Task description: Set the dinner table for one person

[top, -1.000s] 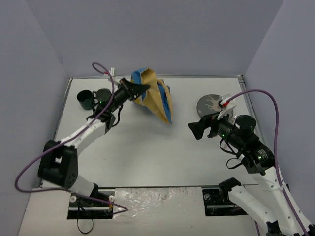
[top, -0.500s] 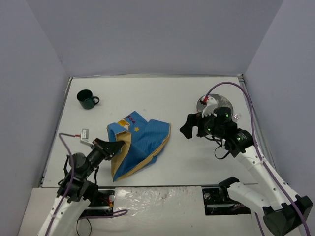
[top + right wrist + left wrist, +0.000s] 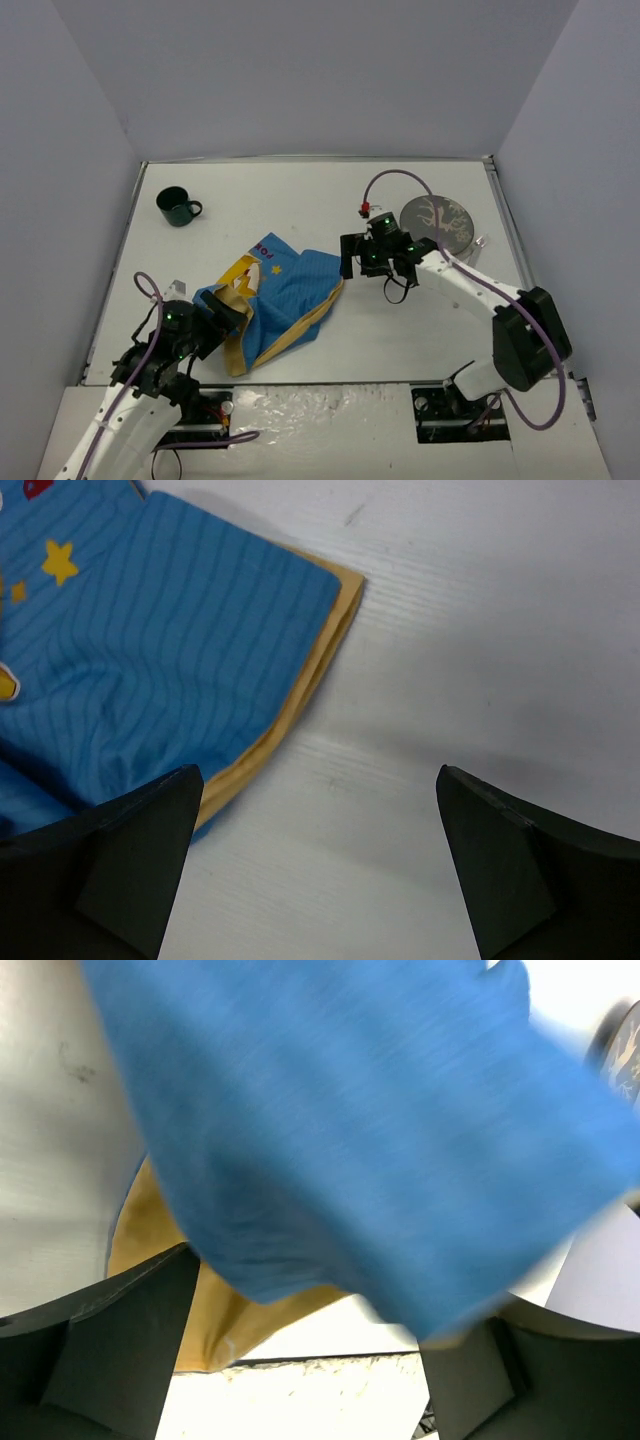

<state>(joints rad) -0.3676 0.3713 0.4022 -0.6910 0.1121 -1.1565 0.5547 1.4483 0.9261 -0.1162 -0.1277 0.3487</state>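
The blue-and-yellow cloth placemat (image 3: 280,295) lies crumpled and partly folded on the white dinner table (image 3: 420,320), near the front left. My left gripper (image 3: 226,314) is at its near-left edge. In the left wrist view the placemat (image 3: 360,1130) fills most of the frame, with the left gripper (image 3: 335,1305) open and its fingers wide apart under the blue cloth. My right gripper (image 3: 350,258) is open just right of the placemat's far-right corner (image 3: 200,650). In the right wrist view the right gripper (image 3: 320,770) has mostly bare table (image 3: 450,630) between its fingers.
A dark round plate (image 3: 438,220) with a pale branch pattern sits at the back right, behind the right arm. A dark green mug (image 3: 178,206) stands at the back left. Grey walls close in the table on three sides.
The left arm pulled the placemat from the back of the table to the front left, then opened its jaws. The right arm swung left toward the placemat's corner, staying open.
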